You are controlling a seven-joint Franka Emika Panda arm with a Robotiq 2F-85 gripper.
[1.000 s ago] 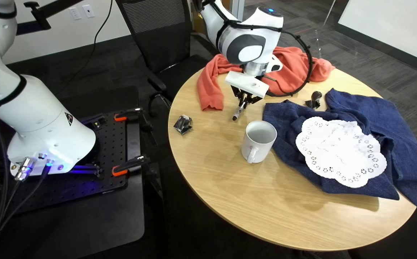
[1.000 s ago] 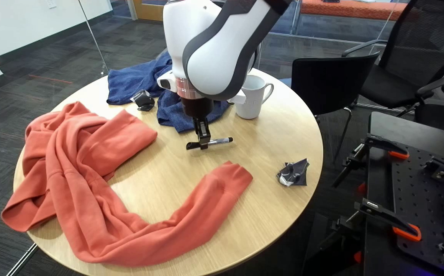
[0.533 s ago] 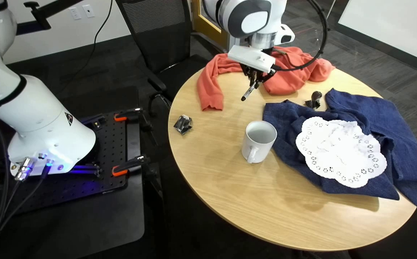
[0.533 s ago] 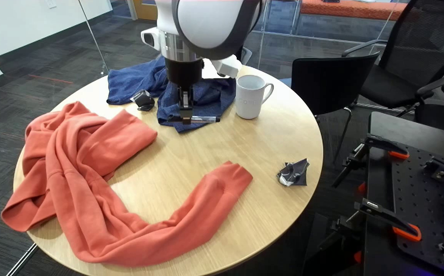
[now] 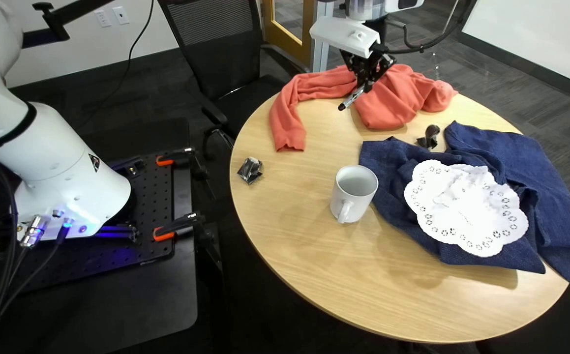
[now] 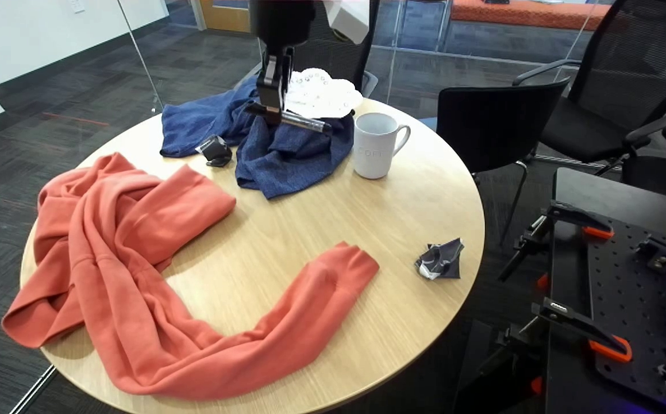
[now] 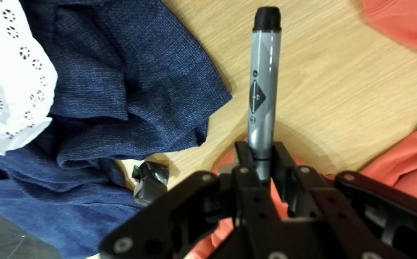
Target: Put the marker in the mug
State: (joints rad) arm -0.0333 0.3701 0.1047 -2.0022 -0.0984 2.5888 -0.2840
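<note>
In the wrist view the end effector (image 7: 261, 156) pinches the marker (image 7: 264, 82) off-centre, its longer, black-tipped part jutting free. In both exterior views the marker is aslant and raised above the counter (image 5: 289, 221), free end lower. Farther on, well apart from it, the mug (image 5: 353, 194) stands upright just beside the blue cloth (image 5: 511, 162), mouth upward. The grasp looks done, so the carry seems the step in hand. The next move calls for bringing the marker over the mug, tipping it steeper, then lowering and releasing.
</note>
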